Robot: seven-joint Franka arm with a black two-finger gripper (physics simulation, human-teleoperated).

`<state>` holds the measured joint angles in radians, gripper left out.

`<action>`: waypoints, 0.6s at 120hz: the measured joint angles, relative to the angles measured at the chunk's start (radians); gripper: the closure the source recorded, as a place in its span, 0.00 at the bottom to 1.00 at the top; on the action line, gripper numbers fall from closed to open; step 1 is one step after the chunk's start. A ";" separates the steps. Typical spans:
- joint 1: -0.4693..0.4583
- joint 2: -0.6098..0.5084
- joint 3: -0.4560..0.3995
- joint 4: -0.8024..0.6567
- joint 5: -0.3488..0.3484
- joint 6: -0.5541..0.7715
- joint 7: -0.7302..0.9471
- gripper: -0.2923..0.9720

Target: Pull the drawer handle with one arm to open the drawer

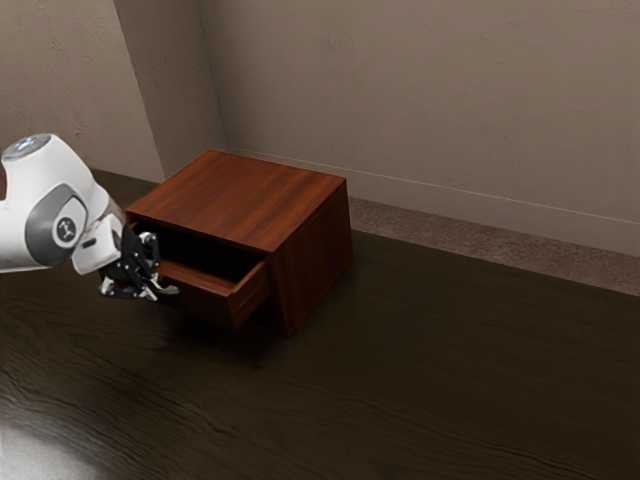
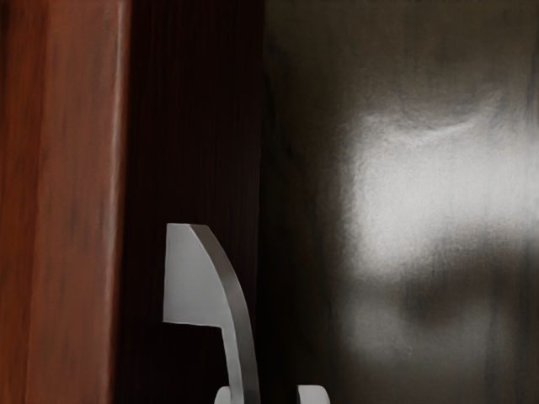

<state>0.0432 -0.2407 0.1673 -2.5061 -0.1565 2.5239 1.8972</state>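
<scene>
The dark floor (image 1: 420, 380) is taking up most of the scene, and the wooden cabinet (image 1: 260, 195) is sitting on it near the back wall (image 1: 450, 90), with nothing else close by. The white arm (image 1: 45, 215) is hanging at the exterior view's left edge. The drawer (image 1: 215, 290) is sticking partway out of the cabinet toward it, so I'm judging the job as underway but not finished. The end effector (image 1: 135, 272) is sitting right at the drawer front, where the grey handle (image 2: 210, 295) is curving out in the wrist view (honestly can't tell if it's clamping the handle or just parked beside it). What I'm worrying about: with a loose grip, that curved handle could be slipping free mid-pull. With a pull drifting off the drawer's line, the drawer could be binding or dragging the whole cabinet across the floor. Room-wise it's looking fine, with open floor lying on the arm's side of the drawer front and nothing crowding the drawer's edges.
</scene>
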 joint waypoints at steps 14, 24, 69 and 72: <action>0.002 -0.015 0.001 -0.014 0.000 0.000 0.000 0.79; 0.000 -0.023 0.011 -0.021 0.002 0.001 0.000 0.80; 0.002 -0.062 0.015 -0.058 -0.001 0.001 0.001 0.79; 0.002 -0.063 0.015 -0.060 -0.001 0.001 0.001 0.79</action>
<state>0.0456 -0.3042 0.1823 -2.5657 -0.1574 2.5246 1.8982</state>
